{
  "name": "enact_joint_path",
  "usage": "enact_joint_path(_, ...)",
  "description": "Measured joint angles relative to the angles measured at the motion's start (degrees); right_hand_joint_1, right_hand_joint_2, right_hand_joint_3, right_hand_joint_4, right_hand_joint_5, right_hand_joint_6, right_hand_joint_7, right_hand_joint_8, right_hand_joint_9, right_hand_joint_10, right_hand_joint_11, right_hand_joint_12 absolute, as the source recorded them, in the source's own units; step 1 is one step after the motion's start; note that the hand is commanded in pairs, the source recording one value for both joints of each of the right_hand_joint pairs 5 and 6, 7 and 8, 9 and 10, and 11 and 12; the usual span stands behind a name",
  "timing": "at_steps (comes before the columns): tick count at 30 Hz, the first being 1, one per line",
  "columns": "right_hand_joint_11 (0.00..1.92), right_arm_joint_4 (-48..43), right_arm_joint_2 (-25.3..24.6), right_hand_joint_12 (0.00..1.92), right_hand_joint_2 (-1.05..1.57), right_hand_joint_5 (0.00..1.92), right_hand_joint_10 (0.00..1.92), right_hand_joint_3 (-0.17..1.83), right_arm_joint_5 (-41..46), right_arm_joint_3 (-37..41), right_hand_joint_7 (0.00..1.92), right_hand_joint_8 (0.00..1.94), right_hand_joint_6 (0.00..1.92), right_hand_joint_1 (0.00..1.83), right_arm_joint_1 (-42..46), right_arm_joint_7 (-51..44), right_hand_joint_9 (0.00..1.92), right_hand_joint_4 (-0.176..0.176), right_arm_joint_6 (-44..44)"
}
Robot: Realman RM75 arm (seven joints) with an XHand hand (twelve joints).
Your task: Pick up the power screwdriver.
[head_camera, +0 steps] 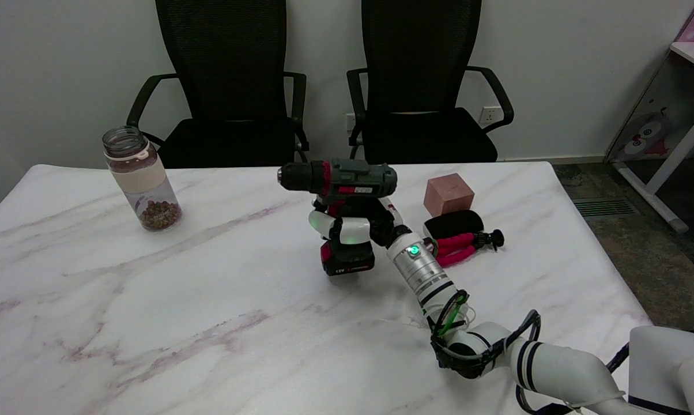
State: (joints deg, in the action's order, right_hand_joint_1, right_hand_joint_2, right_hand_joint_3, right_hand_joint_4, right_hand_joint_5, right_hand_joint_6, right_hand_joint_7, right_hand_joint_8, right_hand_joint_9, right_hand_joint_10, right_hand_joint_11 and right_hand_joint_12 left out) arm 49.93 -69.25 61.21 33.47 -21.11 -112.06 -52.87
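While wrapped around its grip, robot hand [350,227] holds the power screwdriver [341,193] upright.

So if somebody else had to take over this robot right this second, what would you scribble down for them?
Right hand: wrapped around the handle of the dark green and red power screwdriver, holding it upright.
Screwdriver: near the middle of the white marble table, its mostly black battery base low over the tabletop; I cannot tell whether it has cleared the surface.
Done: the hand has its grip.
Left: raise it clearly off the table and keep it steady.
Nearby: pink cube and pink-legged mini tripod to the right, clear jar far left.
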Motion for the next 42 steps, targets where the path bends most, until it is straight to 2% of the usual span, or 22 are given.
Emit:
enact_joint_path(4, 1.92, 0.2, 0.2, 1.92, 0.66, 1.09, 1.91, 0.85, -0.1, 0.0, 1.09, 1.09, 1.09, 1.0, -0.3, 0.5, 1.91, -0.001, 0.2)
enact_joint_path(15, 1.92, 0.9, 1.0, 1.92, 0.83, 1.47, 1.92, 0.8, -0.3, 0.0, 1.47, 1.47, 1.47, 0.97, -1.4, 1.6, 1.92, 0.024, 0.4)
enact_joint_path(17, 1.92, 1.2, 1.2, 1.92, 0.88, 1.56, 1.92, 0.79, -0.3, 0.0, 1.56, 1.56, 1.56, 0.95, -1.8, 1.8, 1.92, 0.176, 0.6)
enact_joint_path(20, 1.92, 1.6, 1.6, 1.92, 0.92, 1.68, 1.92, 0.79, -0.3, 0.0, 1.68, 1.68, 1.68, 0.94, -2.4, 1.9, 1.92, 0.176, 0.9)
enact_joint_path(25, 1.92, 2.3, 2.1, 1.92, 0.97, 1.76, 1.92, 0.78, -0.4, 0.0, 1.76, 1.76, 1.76, 0.93, -3.6, 2.1, 1.92, 0.176, 1.5)
enact_joint_path(42, 1.92, 4.2, 3.3, 1.92, 1.0, 1.79, 1.92, 0.81, -0.4, 0.1, 1.79, 1.79, 1.79, 0.9, -6.8, 2.4, 1.92, 0.176, 3.3)
